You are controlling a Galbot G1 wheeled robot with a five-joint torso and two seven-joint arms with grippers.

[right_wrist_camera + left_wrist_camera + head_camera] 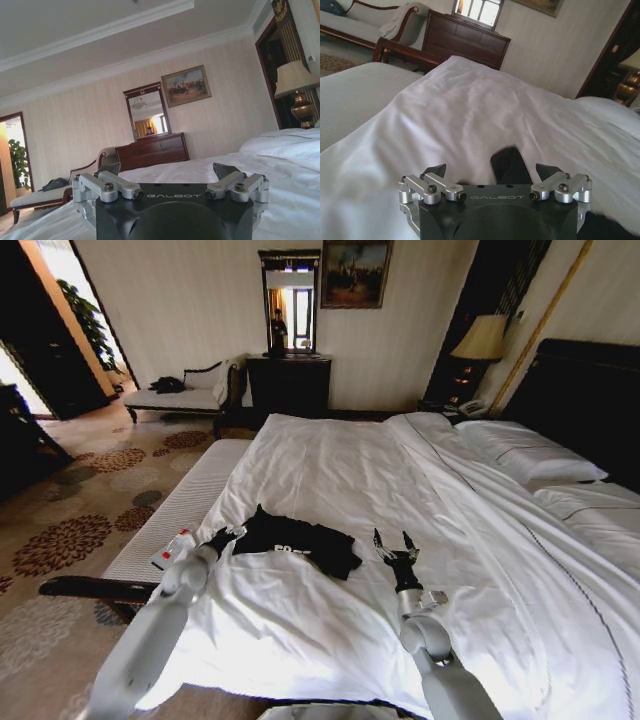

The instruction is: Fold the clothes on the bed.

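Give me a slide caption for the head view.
Both open claws, left and right, flank the black T-shirt on the bed.

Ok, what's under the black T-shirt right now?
The black T-shirt lies bunched on the bed's white duvet, between the left gripper at its edge and the open right gripper. Anything beneath the shirt itself is covered.

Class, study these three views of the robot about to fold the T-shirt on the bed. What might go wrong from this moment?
1. The black T-shirt lies bunched on a soft, wrinkled white duvet; the left gripper, jaws open at its edge, might pinch duvet along with the shirt.
2. The right gripper hangs open beside the shirt, apart from it; a one-sided pull would likely drag the shirt rather than fold it.
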